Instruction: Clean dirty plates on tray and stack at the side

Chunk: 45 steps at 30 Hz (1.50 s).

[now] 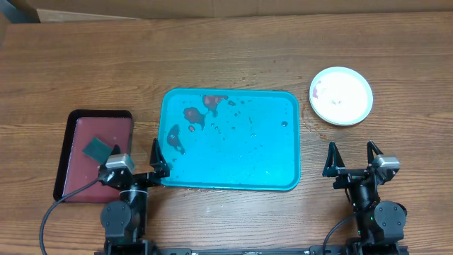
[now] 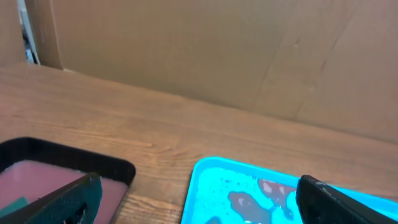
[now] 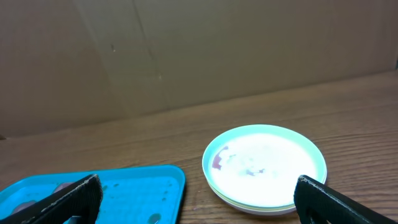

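Observation:
The turquoise-blue tray (image 1: 230,152) lies mid-table with reddish-brown smears in its far left part and no plates on it. It also shows in the left wrist view (image 2: 211,180) and the right wrist view (image 3: 124,186). The plates (image 1: 341,95) sit stacked on the table to the right of the tray, pale mint on top with faint reddish smears; the stack also shows in the right wrist view (image 3: 264,168). My left gripper (image 1: 139,161) is open and empty at the tray's near left corner. My right gripper (image 1: 352,160) is open and empty, nearer than the stack.
A dark red black-rimmed tray (image 1: 78,170) lies at the left with a dark green sponge (image 1: 97,148) on it; its corner shows in the left wrist view (image 2: 74,168). A cardboard wall stands behind the table.

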Motion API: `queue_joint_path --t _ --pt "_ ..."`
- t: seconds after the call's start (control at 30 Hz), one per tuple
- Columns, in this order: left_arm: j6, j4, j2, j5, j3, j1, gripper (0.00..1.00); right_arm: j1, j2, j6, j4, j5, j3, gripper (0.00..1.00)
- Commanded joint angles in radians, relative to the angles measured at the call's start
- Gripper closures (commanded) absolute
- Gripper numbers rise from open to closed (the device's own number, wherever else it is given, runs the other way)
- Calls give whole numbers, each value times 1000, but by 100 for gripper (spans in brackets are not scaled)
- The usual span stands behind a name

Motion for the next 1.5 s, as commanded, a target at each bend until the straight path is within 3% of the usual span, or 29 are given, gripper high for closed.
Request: queue_joint_path --t 0.0,0.33,0.63,0.87,1.47 --pt "26 -23 -57 11 -21 -7 0 -5 -9 -4 5 1 -11 0" --pt "26 -174 -162 11 -21 -30 0 -5 -9 -4 5 1 -11 0" --pt "27 -177 -162 5 -21 -68 0 -5 -9 -4 5 1 -11 0" --pt "201 -177 -162 15 -21 -68 0 -5 -9 -4 5 1 -11 0" --pt "205 -177 -161 11 -21 -68 0 -5 -9 -4 5 1 -11 0"
